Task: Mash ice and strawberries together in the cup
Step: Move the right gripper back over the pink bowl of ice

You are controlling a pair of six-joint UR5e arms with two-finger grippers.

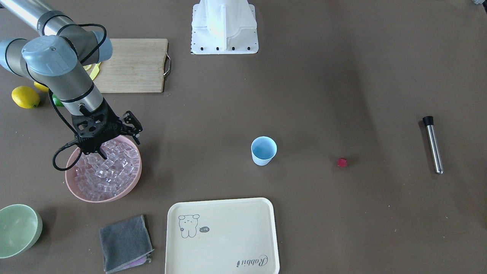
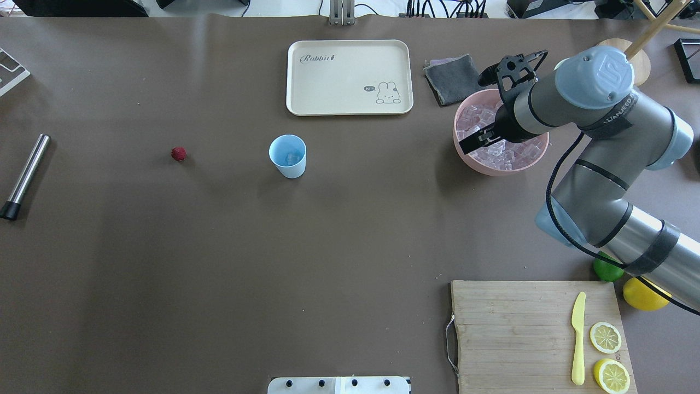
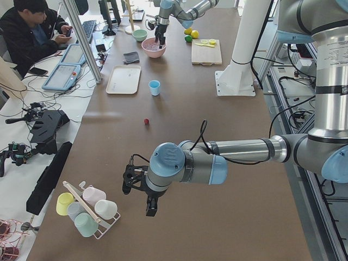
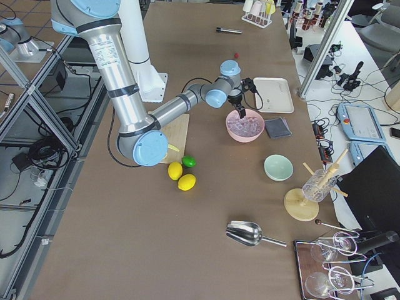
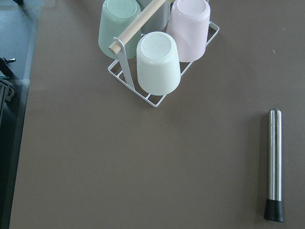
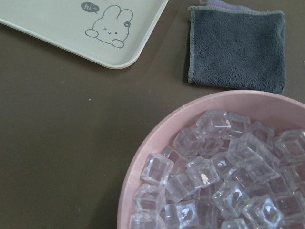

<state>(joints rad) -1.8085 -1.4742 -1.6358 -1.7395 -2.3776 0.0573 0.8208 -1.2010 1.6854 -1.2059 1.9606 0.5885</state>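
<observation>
The light-blue cup (image 2: pixel 287 156) stands upright mid-table, with what looks like one clear cube inside. The red strawberry (image 2: pixel 178 154) lies alone on the table, well apart from the cup (image 1: pixel 263 150). The ice (image 6: pixel 219 176) fills the pink bowl (image 2: pixel 481 164). My right gripper (image 2: pixel 473 115) hangs open over the bowl, both fingertips clear of the cubes. My left gripper (image 3: pixel 138 198) shows only in the exterior left view, above the table's near end. It is open.
A steel muddler (image 2: pixel 24 176) lies left of the strawberry, also in the left wrist view (image 5: pixel 274 164) beside a cup rack (image 5: pixel 157 52). A cream tray (image 2: pixel 349 76), grey cloth (image 2: pixel 451 79), green bowl (image 1: pixel 17 228), cutting board (image 2: pixel 536 334), lemons and a lime surround the right arm.
</observation>
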